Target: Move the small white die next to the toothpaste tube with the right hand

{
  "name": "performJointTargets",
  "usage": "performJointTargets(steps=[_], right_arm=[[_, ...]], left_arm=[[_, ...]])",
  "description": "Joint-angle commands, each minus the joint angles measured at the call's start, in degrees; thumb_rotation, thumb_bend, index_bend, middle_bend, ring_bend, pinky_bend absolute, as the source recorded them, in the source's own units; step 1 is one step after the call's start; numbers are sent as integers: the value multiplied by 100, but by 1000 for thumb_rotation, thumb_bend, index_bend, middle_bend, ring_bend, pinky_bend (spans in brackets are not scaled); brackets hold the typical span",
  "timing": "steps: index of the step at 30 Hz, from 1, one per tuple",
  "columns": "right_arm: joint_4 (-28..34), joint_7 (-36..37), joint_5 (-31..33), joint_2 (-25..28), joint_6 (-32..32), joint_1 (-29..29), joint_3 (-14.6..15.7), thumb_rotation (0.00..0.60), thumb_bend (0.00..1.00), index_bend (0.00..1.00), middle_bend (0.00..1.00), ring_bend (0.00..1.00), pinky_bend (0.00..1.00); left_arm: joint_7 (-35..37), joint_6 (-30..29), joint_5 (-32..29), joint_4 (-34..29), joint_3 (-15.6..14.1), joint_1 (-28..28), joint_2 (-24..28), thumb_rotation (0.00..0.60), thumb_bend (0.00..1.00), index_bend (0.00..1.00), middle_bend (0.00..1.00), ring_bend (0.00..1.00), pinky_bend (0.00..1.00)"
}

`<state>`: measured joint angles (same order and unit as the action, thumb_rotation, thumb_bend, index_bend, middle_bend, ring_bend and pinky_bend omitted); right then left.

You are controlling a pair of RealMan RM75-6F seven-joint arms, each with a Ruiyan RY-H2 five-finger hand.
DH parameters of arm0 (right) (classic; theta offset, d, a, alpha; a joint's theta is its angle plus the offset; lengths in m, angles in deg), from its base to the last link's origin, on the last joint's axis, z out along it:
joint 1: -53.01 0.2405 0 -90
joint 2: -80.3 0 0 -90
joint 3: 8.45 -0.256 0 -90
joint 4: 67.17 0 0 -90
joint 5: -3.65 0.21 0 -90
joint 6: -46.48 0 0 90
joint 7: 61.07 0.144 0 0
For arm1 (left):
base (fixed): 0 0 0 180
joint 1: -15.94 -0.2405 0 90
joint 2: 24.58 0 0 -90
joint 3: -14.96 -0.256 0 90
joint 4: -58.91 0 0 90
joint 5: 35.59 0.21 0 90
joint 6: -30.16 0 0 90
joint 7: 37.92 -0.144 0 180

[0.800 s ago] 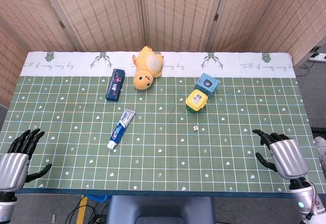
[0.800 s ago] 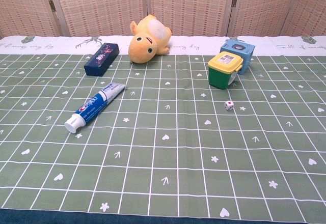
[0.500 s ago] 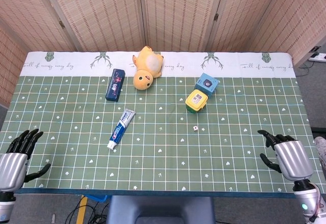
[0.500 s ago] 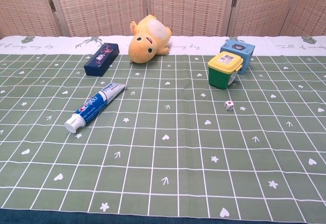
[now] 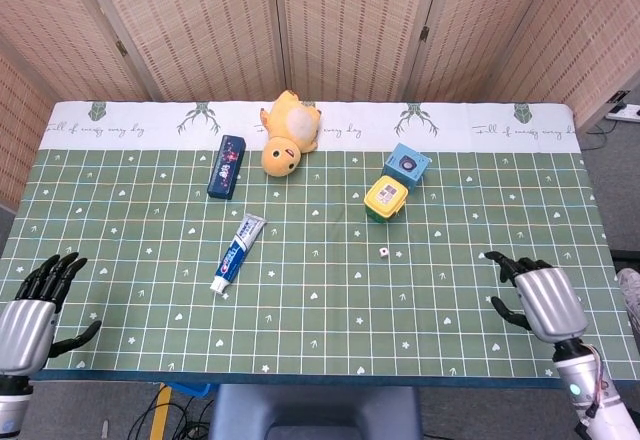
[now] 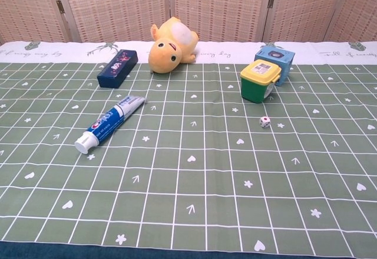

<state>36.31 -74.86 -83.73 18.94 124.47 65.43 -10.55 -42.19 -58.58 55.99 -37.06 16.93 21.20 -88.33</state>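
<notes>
- The small white die [image 5: 383, 251] sits on the green counter [image 5: 320, 310], just in front of the yellow-lidded box [image 5: 384, 198], well apart from the toothpaste tube [image 5: 237, 252].
- Right hand [image 5: 543, 298] hovers near the front right edge, fingers [image 5: 503, 260] spread, holding nothing.
- Left hand [image 5: 28, 315] is the same, front left.

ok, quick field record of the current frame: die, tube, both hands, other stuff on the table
die: small white die on the green cloth, in front of the yellow-lidded green box, untouched
toothpaste tube: toothpaste tube lying flat, left of centre, cap toward the near edge
right hand: right hand open, near right edge, apart from the die
left hand: left hand open, near left corner
other: dark blue case, yellow plush, blue box
</notes>
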Motion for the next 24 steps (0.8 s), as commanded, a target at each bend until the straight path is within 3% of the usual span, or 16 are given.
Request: performJointTargets(steps=[1, 6, 10, 14, 24], right_arm=[[-131, -319, 421, -388, -586, 469, -318, 600, 222, 269, 706, 648, 611], [-474, -685, 1032, -951, -1402, 1098, -634, 600, 239, 281, 893, 856, 885], [-901, -1185, 1475, -1541, -1961, 1611, -766, 600, 250, 301, 970, 950, 977], [-1330, -1403, 1883, -2043, -2267, 1984, -915, 600, 250, 338, 1000, 1000, 1000], [-2260, -1632, 2574, -2827, -2754, 2606, -1022, 600, 251, 392, 1000, 1000, 1000]], left_arm=[[39, -19, -8, 25, -6, -16, 3, 600, 204, 128, 114, 90, 183], [138, -46, -38, 106, -39, -66, -6, 600, 204, 128, 114, 90, 183], [249, -59, -96, 189, -52, -108, 0, 600, 204, 128, 114, 90, 183], [332, -65, -165, 259, -50, -143, 27, 600, 204, 128, 114, 90, 183], [457, -13, -270, 406, -56, -178, 17, 600, 205, 128, 114, 90, 183]])
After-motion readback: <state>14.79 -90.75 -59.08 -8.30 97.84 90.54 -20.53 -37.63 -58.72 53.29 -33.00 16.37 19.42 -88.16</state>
